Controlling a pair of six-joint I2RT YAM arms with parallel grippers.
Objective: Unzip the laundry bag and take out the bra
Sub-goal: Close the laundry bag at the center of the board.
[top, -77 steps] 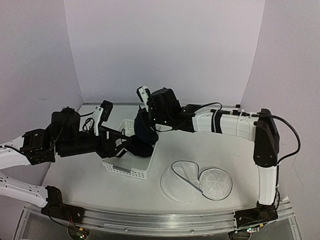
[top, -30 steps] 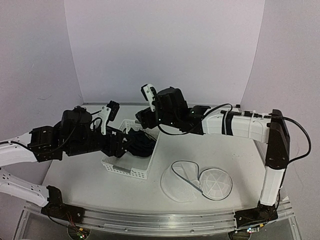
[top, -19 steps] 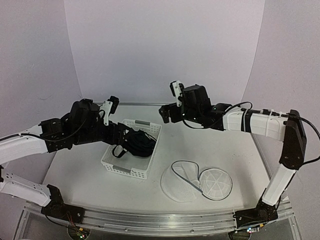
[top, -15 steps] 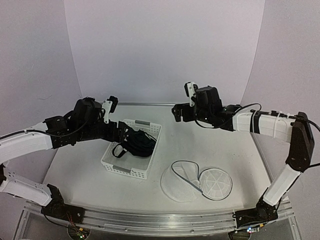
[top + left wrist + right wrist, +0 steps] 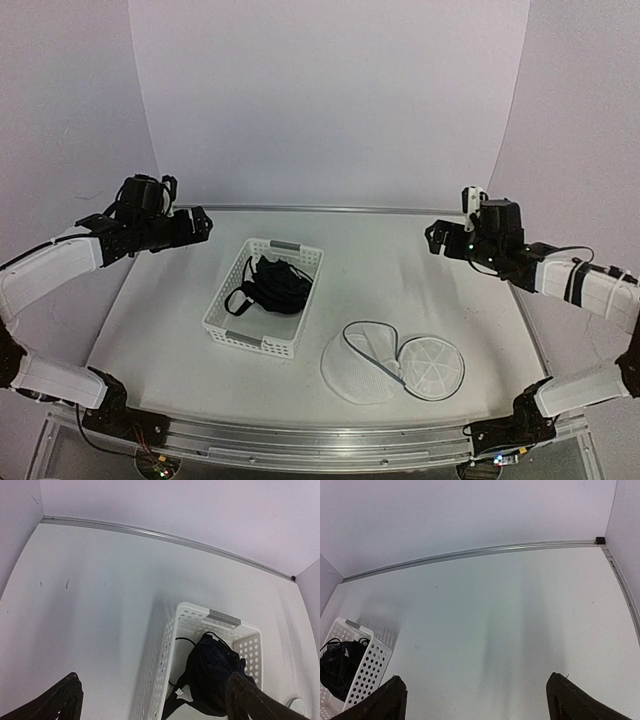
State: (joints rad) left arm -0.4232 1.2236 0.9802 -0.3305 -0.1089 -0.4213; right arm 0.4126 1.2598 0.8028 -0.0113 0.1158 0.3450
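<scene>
The left gripper (image 5: 197,226) and right gripper (image 5: 434,241) hang spread and empty, and the bra (image 5: 270,290), heaped in the basket (image 5: 232,335) between them nearer the left one, looks light and limp, best pinched at its bunched middle.

Both arms have pulled back from the basket (image 5: 246,340). Earlier the right claw (image 5: 436,238) hung the bra (image 5: 270,286) over the basket while the left claw (image 5: 199,224) reached in beside it. Now the bra lies loose in the basket, touching neither claw. It sits well to the right of the left claw and well to the left of the right claw. Each claw hovers over bare bench (image 5: 160,320) at its own side, jaws spread wide with nothing between them.
</scene>
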